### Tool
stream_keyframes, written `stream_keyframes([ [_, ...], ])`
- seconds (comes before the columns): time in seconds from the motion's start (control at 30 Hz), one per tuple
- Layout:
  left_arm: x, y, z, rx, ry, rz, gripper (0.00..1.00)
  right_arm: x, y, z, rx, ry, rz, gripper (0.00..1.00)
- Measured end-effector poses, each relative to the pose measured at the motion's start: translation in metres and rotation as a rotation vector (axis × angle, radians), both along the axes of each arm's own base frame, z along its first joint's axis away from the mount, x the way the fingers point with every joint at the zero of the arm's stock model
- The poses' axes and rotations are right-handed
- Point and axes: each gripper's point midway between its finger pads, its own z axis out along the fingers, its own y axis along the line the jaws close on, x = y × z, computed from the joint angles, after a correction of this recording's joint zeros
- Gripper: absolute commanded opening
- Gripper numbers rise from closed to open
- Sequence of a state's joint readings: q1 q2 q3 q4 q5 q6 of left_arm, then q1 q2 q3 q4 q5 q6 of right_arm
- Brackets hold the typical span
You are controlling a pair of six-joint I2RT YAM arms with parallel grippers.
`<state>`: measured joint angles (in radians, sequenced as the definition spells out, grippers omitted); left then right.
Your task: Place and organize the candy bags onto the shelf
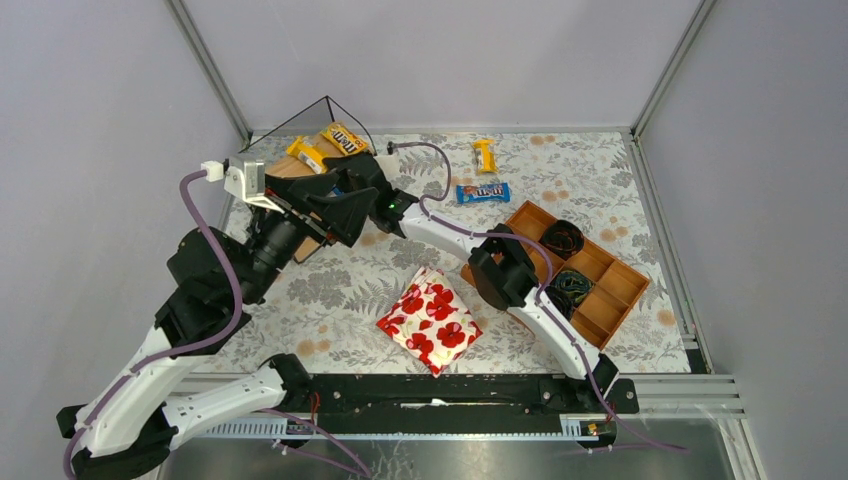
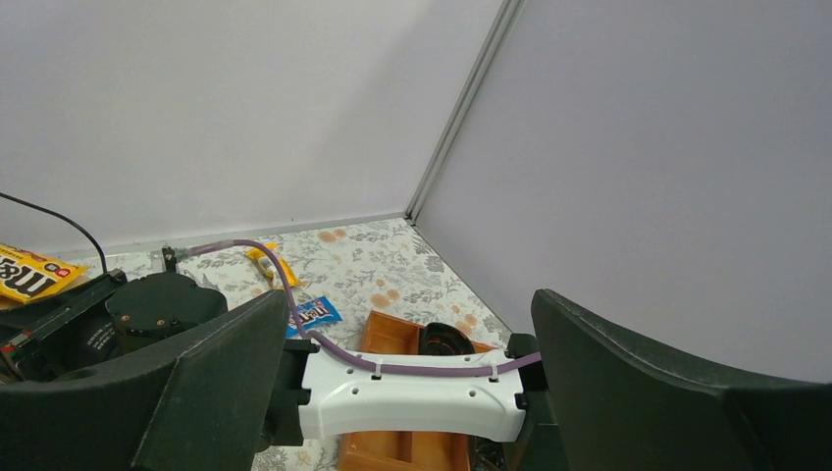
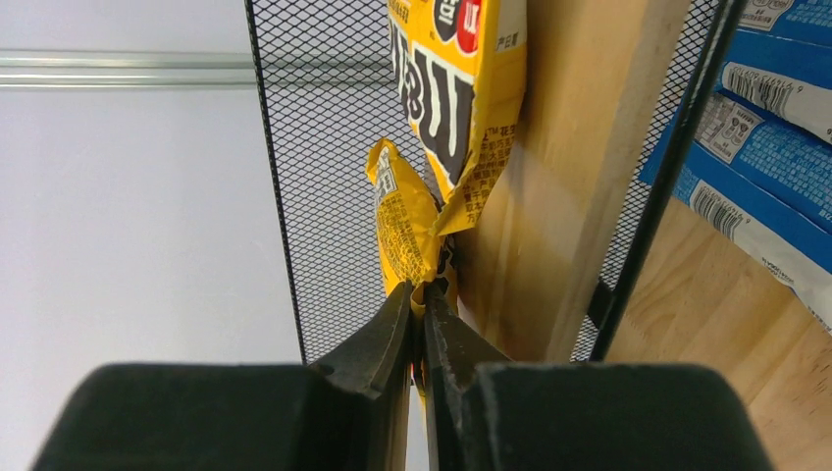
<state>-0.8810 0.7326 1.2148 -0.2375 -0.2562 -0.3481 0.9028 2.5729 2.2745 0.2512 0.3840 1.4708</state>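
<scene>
The right gripper (image 3: 420,299) fills the bottom of its own wrist view. Its two black fingers (image 3: 378,339) are pressed together on the crimped lower end of a crumpled yellow packet (image 3: 400,221). This packet hangs against a black mesh panel (image 3: 324,147), beside the edge of a light wooden plank (image 3: 574,177). A second yellow packet (image 3: 456,78) with M&M's lettering lies just above it, touching it and flat against the same plank. Past a black frame bar, blue packets (image 3: 775,108) with barcodes rest on another wooden board. From above, the shelf (image 1: 280,165) stands in the far left corner of the desk, and both arms reach to it. The left gripper (image 2: 408,294) hangs beside the shelf with its jaws spread wide and nothing between them; the right arm's white link (image 2: 412,402) shows through the gap. Two candy bags lie off the shelf on the flowered desk top. A loose yellow packet (image 1: 485,155) is near the far edge, and a loose blue packet (image 1: 483,192) lies just nearer than it; the two are not touching. A reddish-brown compartment tray (image 1: 530,215) sits toward the right edge, with dark coiled items (image 1: 562,238) in some of its compartments. A white pouch with red poppies (image 1: 430,320) lies toward the middle of the near edge.
</scene>
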Motion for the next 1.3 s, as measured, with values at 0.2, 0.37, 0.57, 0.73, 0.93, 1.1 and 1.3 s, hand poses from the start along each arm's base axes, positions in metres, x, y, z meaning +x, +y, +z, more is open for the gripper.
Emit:
stream_keyframes([
  [0.2,0.000,0.000,-0.001,0.000,0.000,0.001,0.99,0.003,-0.004,-0.009,-0.015,0.008,-0.019,0.13],
  [0.37,0.002,-0.002,-0.005,0.009,0.007,0.001,0.99,0.005,-0.006,-0.010,-0.017,0.009,-0.028,0.13],
  [0.57,0.002,-0.002,-0.005,0.009,0.007,0.001,0.99,0.008,-0.009,-0.010,-0.020,0.008,-0.038,0.14],
  [0.73,0.002,-0.002,-0.005,0.009,0.007,0.001,0.99,0.012,-0.014,-0.010,-0.021,0.007,-0.056,0.15],
  [0.93,0.002,-0.002,-0.005,0.009,0.007,0.001,0.99,0.018,-0.019,-0.009,-0.020,0.005,-0.066,0.29],
  [1.1,0.002,-0.002,-0.006,0.010,0.008,0.001,0.99,0.018,-0.018,0.001,-0.004,-0.019,-0.057,0.45],
  [1.3,0.002,-0.003,-0.006,0.012,0.007,0.002,0.99,-0.002,-0.024,0.003,-0.041,-0.019,0.009,0.61],
])
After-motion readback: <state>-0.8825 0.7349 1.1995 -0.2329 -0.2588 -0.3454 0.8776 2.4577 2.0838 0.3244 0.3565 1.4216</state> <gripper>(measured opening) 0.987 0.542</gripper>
